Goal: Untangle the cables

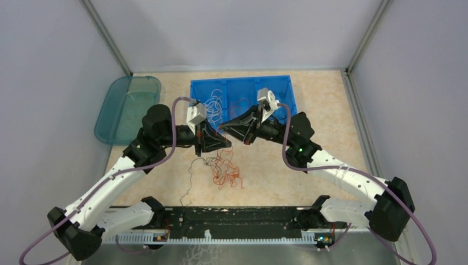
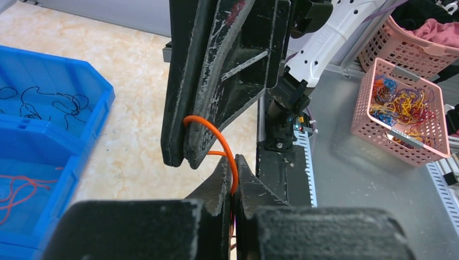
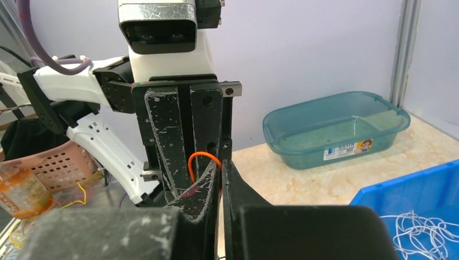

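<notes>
Two arms reach in from the near edge and meet tip to tip over the middle of the table [image 1: 331, 127]. Nearest of the task's things, at 6 o'clock from that meeting point, a loose clump of cables [image 1: 223, 168] lies on the tabletop. It is mostly orange-red with some dark strands, and one dark strand trails off toward 7 o'clock. Thin strands run up from the clump toward the fingertips above it.

The left gripper [image 2: 233, 165] has its fingers pressed together on an orange cable [image 2: 217, 130]. The wire comes out between the tips and arches over in a short bow. The other end of that bow goes in between the fingers of the right gripper [image 3: 221, 165], which are likewise closed on it. The two grippers meet nearly head-on, tips just beside each other, with only the small orange loop spanning the gap.

Farther back, at 12 o'clock from the grippers, stands a blue bin [image 1: 287, 83]. White cables [image 1: 212, 105] curl in its left compartment, and a few orange-red ones lie beside them. At 10 o'clock, well apart from the clump, a teal tub [image 1: 110, 118] rests near the left wall.
</notes>
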You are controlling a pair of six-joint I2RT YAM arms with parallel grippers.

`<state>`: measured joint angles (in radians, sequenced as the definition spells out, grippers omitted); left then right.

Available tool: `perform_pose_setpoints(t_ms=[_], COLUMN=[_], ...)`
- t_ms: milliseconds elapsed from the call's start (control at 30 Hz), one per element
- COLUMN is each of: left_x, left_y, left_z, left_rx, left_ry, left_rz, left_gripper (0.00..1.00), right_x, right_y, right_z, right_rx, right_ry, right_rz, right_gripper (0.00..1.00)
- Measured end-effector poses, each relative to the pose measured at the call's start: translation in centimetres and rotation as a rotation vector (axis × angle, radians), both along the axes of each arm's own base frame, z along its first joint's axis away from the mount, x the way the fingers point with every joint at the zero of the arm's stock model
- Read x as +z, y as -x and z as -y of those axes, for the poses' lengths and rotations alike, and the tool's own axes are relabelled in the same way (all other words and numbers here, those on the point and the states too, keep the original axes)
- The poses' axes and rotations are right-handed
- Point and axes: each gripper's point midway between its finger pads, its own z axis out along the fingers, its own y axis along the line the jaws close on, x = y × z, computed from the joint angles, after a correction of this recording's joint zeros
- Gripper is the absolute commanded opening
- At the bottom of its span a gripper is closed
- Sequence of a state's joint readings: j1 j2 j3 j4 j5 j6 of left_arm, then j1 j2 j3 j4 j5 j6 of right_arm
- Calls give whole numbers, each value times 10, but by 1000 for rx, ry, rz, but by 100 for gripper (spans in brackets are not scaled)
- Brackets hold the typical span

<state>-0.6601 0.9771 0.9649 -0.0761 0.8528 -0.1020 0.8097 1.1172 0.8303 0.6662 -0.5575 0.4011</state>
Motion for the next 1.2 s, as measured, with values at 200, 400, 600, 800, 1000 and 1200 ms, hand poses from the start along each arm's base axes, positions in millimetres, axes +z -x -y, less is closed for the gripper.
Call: perform_pose_setpoints(t_ms=[200,400,600,800,1000,1200], left_x=[-5,1,36,51,50,54], left_y=[-1,-7,-17,-17,-17,-16], left_z=[-1,-5,-10,-11,-11,-11], left_rx=[2,31,84,92,92,92], left_ry=[-9,-15,23,43,42,48], left_rz=[-2,45,148,176,166,159], left_gripper=[0,0,0,0,0,0], right_x=[-1,-15,-30,-37,-44,-40], right_y=[-6,-20,-5,7,8,0], right_z=[0,23,48,44,6,-13], right_rx=[-25,-111,-118,-53,36,41], right_ry=[-9,-29,-56,-68,-42,-97], right_rz=[-33,-66,-55,-36,-56,-48], right_gripper=[82,99,98,95,92,87])
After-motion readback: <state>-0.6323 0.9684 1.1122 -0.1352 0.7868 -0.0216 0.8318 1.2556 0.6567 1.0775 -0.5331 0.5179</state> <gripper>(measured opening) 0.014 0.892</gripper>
